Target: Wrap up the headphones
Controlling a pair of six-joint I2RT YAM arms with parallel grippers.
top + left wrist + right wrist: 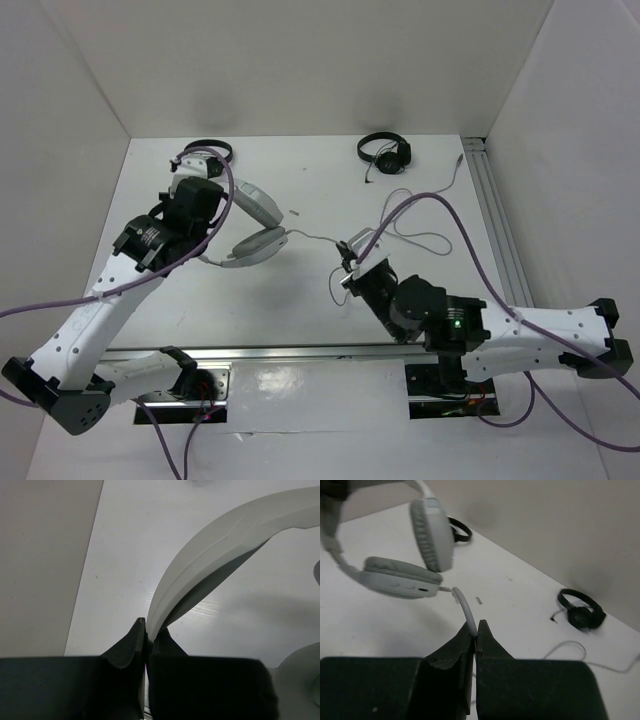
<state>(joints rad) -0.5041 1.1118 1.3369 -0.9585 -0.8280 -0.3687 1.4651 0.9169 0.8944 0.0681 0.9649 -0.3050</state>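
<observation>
headphones (220,545) smooth matt plastic, table (125,540) matt wht, rail (300,352) shiny metal

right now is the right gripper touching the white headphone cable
Touching. The right wrist view shows the right gripper pinched shut on the cable, with no gap between fingers and cable.

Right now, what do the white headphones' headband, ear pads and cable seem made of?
Headband: smooth matte white plastic, probably, with a moulded crease line.
Ear pads: grey soft cushioning, perhaps leatherette over foam; too blurred to be sure.
Cable: thin, pale, rubbery-looking sheath that curves freely.
</observation>
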